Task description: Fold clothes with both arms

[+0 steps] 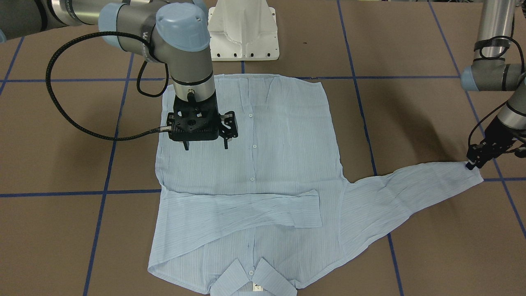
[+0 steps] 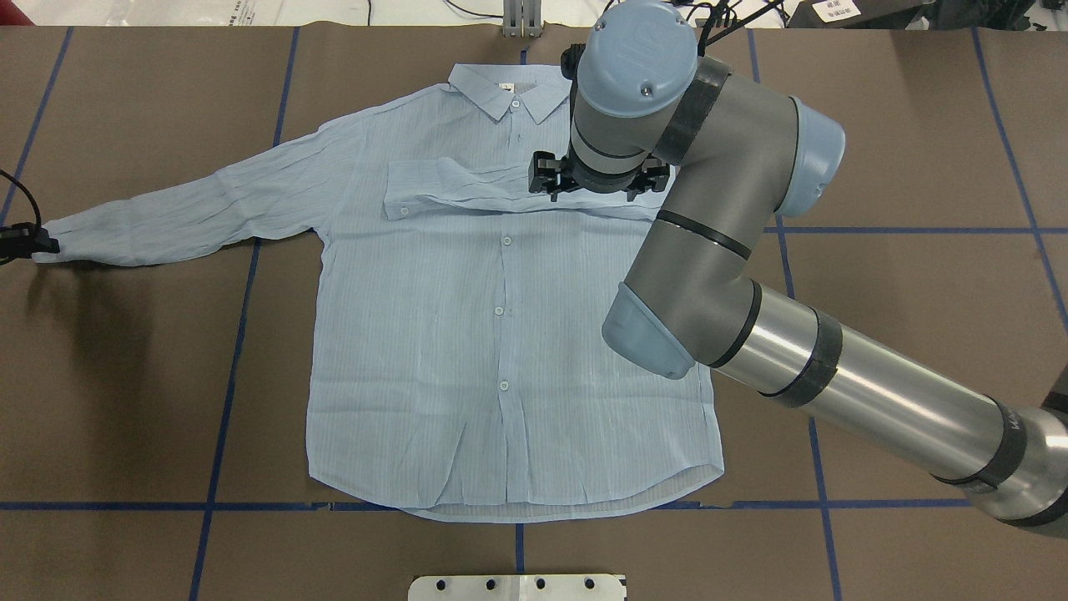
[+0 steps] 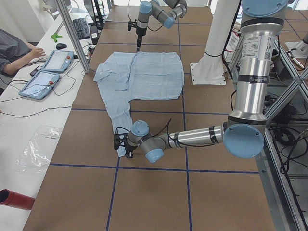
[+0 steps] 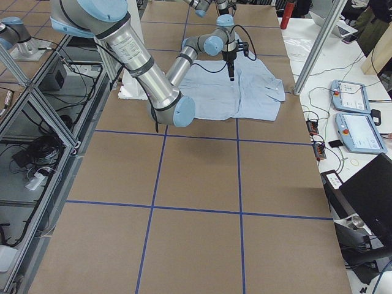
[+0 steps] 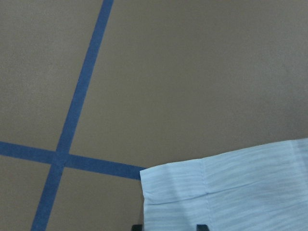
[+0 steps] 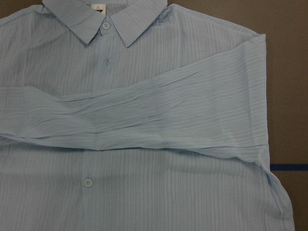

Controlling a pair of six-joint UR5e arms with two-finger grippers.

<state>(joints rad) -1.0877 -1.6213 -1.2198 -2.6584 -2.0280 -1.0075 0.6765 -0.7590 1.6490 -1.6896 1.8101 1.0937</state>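
The light-blue shirt (image 2: 501, 351) lies flat and buttoned, front up, on the brown table (image 2: 918, 125), its collar (image 6: 103, 24) on the side away from my base. One sleeve (image 6: 134, 115) is folded across the chest just below the collar. My right gripper (image 1: 205, 146) hangs over the shirt's body beside the button line, jaws apart and holding nothing. The other sleeve (image 2: 192, 209) stretches out flat towards my left. My left gripper (image 1: 469, 165) sits low at its cuff (image 5: 216, 192); in my left wrist view my two fingertips (image 5: 201, 226) stand apart with the cuff's cloth between them, close to a crossing of blue tape lines (image 5: 57, 159)
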